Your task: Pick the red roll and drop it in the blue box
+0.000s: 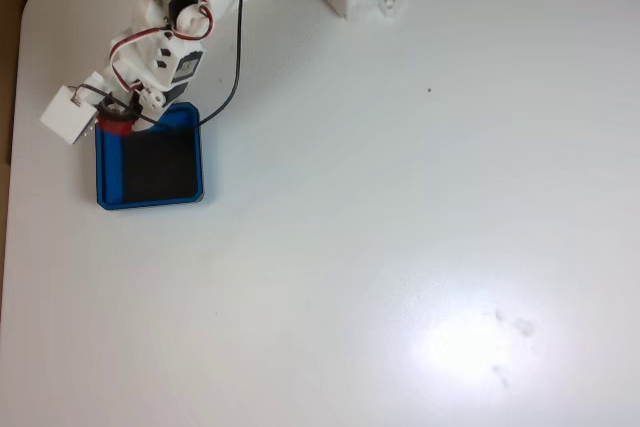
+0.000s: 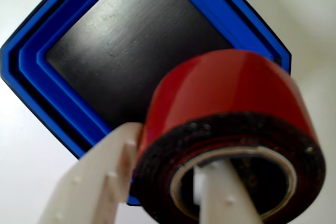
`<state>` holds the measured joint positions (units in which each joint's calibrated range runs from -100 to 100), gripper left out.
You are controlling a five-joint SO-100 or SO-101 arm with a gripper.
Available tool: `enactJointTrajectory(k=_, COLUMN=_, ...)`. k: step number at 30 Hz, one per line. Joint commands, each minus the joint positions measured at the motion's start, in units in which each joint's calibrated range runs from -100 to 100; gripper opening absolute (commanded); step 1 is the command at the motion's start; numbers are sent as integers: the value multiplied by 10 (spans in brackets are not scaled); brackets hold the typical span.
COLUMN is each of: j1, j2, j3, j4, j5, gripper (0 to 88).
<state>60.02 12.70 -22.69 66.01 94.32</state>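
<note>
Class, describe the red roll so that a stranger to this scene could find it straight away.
Start at the white table and find the blue box near its upper left in the fixed view. At the box's top-left corner the gripper holds the red roll above the rim. It is the one small red ring, with a dark face and pale core in the wrist view.
</note>
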Motion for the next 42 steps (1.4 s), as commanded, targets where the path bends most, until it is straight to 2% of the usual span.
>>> enactJointTrajectory(k=1, j1=-2, j2=23, j3=-15, j4=-3, j5=3, gripper=7)
enactJointTrajectory(k=26, j1=-28, j2=71, j3=-17, j4=-11, j5=-4, gripper=10)
enactJointTrajectory(k=33, j1=-23, j2=69, j3=-17, j4=-11, j5=-4, gripper=87)
enactJointTrajectory(k=42, j1=-17, j2=20, j3=-8, j4=-8, j5=3, gripper=91)
